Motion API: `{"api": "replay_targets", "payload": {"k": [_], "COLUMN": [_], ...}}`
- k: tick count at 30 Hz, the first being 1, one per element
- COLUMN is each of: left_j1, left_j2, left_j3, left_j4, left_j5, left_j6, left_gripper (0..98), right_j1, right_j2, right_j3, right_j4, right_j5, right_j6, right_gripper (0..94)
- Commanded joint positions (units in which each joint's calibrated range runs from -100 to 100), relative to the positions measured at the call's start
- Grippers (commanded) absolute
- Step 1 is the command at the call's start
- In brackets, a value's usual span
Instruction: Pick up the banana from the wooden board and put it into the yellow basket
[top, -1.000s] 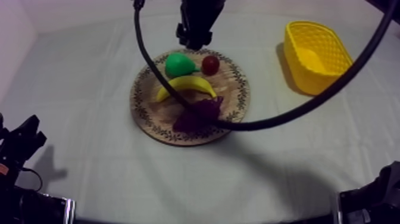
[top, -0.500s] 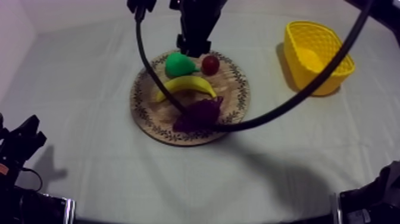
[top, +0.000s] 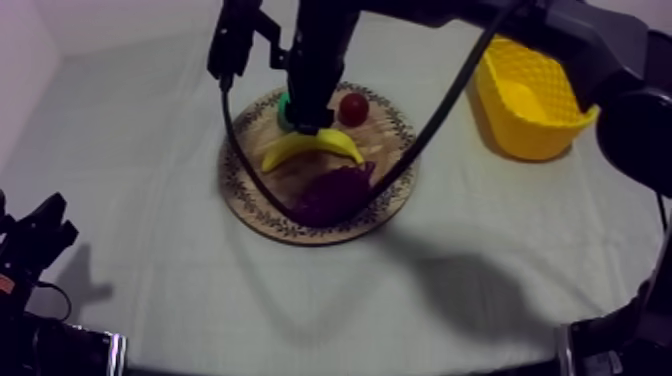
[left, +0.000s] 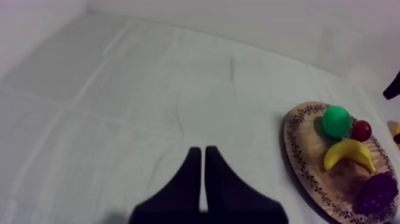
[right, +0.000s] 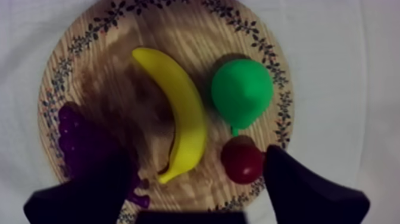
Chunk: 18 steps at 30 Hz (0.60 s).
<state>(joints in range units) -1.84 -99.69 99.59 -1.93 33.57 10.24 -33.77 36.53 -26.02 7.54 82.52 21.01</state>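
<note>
From above, the right arm (top: 320, 50) covers most of the pear (top: 283, 104) and the basket's (top: 525, 135) far right rim. At the right wrist, a finger (right: 98, 182) of the right gripper (right: 196, 156) hides part of the grapes (right: 77, 137), and the picture's edge cuts the board's (right: 53, 83) rim.

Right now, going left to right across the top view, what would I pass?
Left tool → wooden board → yellow basket. The banana lies within the board's span, so I leave it out of the order.
</note>
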Motion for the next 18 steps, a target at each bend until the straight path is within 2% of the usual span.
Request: {"api": "replay_targets", "payload": {"k": [1, 18], "left_j1": [-0.01, -0.01], "left_j2": [-0.05, -0.05], "left_j3": [-0.04, -0.04], "left_j4": [0.00, 0.00], "left_j5": [-0.02, -0.02], "left_j6": [0.00, 0.00], "left_gripper": [0.0, 0.0], "right_j1": [0.03, 0.26], "right_j2": [2.10, 11.44], "right_j3": [-0.53, -4.60], "right_j4": [-0.20, -0.93], "right_j5": [0.31, 0.75], "right_j6": [0.08, 0.68], "right_gripper": [61.9, 60.2]}}
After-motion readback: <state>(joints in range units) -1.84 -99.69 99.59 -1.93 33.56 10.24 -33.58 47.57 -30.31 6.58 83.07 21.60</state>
